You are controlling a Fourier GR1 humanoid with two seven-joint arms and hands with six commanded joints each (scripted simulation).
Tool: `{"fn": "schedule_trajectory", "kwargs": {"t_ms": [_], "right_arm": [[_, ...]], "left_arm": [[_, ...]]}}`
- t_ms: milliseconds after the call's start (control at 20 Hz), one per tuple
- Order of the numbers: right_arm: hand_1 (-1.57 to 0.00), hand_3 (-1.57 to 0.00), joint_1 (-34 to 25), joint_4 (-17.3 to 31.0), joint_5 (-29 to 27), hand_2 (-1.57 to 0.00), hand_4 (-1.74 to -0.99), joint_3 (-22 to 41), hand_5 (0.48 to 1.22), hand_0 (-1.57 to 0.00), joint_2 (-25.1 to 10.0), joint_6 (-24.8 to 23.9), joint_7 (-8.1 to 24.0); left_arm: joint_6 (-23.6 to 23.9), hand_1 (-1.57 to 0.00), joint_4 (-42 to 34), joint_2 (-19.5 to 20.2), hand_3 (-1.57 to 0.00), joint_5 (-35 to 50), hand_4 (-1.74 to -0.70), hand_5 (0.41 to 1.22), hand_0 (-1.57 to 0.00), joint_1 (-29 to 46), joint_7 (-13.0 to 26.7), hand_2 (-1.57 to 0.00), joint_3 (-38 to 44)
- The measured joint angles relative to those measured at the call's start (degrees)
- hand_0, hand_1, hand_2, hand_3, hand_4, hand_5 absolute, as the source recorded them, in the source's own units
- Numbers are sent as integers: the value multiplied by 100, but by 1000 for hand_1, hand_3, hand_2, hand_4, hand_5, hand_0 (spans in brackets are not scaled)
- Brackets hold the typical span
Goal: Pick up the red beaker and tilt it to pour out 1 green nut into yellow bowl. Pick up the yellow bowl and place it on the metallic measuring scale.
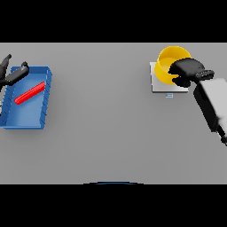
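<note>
Yellow bowl point(170, 62) on metallic scale point(160, 84), right hand point(188, 71) curled on its rim, blue tray point(46, 95) holding red beaker point(30, 93)

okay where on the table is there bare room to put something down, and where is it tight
The widest bare patch is the middle of the grey table, between the blue tray on the left and the scale on the right, reaching the near edge. It is crowded far right, where the right hand covers the yellow bowl, and far left, where the left hand overlaps the tray.
</note>
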Motion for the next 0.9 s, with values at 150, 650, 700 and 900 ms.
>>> {"fn": "schedule_trajectory", "kwargs": {"t_ms": [150,650,700,900], "right_arm": [[-1285,-959,-12,47,15,-1178,-1632,-2,1145,-1471,63,-13,173],[-194,-131,73,-33,-216,-153,-1435,-123,817,-198,26,382,259],[-155,-105,50,-36,-197,-122,-1422,-98,811,-158,8,424,240],[-63,-42,15,-32,-150,-50,-1390,-44,779,-64,13,533,336]], "left_arm": [[7,1,28,-6,1,-29,-837,773,1,5,-24,1,-17],[-54,1,28,8,1,80,-835,752,1,18,-67,1,51],[-34,1,27,9,1,65,-836,753,1,57,-133,1,53],[-31,1,-31,8,1,32,-833,760,1,52,-116,1,10]]}}
